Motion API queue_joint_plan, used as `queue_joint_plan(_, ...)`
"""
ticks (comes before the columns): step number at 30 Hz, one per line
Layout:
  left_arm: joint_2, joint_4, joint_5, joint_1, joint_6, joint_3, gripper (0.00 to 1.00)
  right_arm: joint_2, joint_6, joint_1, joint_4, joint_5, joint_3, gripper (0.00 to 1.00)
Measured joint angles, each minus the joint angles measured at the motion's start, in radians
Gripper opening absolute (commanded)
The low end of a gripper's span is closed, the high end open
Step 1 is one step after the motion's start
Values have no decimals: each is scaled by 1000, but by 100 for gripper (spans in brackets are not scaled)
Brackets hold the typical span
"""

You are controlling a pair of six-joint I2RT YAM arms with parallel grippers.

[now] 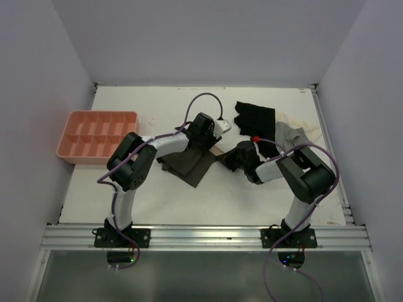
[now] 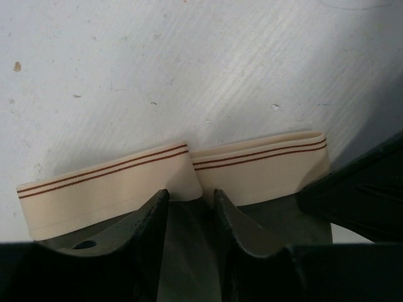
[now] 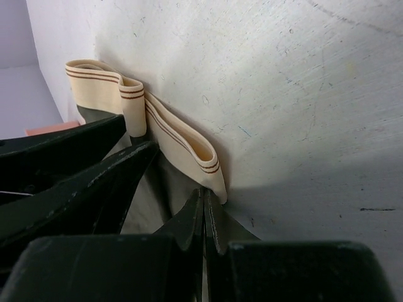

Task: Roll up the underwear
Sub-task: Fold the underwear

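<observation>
1. Table [image 1: 239, 198]: white, walled on left, right and far sides.
2. Pink tray [image 1: 68, 151]: multi-compartment, at left edge, well apart from the garments.
3. Black garment [image 1: 255, 116]: lies flat, far right of centre. Grey-and-cream garment [image 1: 297, 133] touches its right side.
4. The underwear [image 1: 189, 165]: dark brown, approx. table centre, between both arms, near-left of black garment. Main body lies flat on the table.
5. Waistband [image 2: 101, 182]: pale beige w/ two thin red-brown stripes. Stands on edge off the table, creased where the grippers meet it.
6. Left gripper [image 2: 191, 201]: jaws narrow, a bunch of dark fabric and waistband between the closing fingers [image 2: 148, 239].
7. Right gripper [image 3: 204, 202]: jaws pressed fully together, nipping the waistband's end. Sits just beside left gripper, on its right.
</observation>
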Motion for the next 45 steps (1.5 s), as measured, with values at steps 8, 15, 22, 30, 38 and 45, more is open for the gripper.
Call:
queue_joint_plan(8, 5, -2, -35, 0, -2, 13, 0, 3, 15, 0, 30, 0, -17, 0)
queue_joint_plan(15, -15, -24, 4, -6, -1, 3, 0, 17, 31, 0, 74, -2, -29, 0)
queue_joint_plan(22, -95, -59, 51, -41, -8, -7, 0, 28, 47, 0, 111, -4, -40, 0)
queue_joint_plan(30, -114, -82, 84, -52, -26, -8, 0, 27, 48, 0, 117, -4, -43, 0)
queue_joint_plan(38, -71, -89, 111, -53, -33, -8, 0, -9, 40, 0, 90, -3, -61, 5)
queue_joint_plan(45, -2, -86, 130, -33, -53, 6, 0, -175, -3, 0, -19, 30, -86, 7)
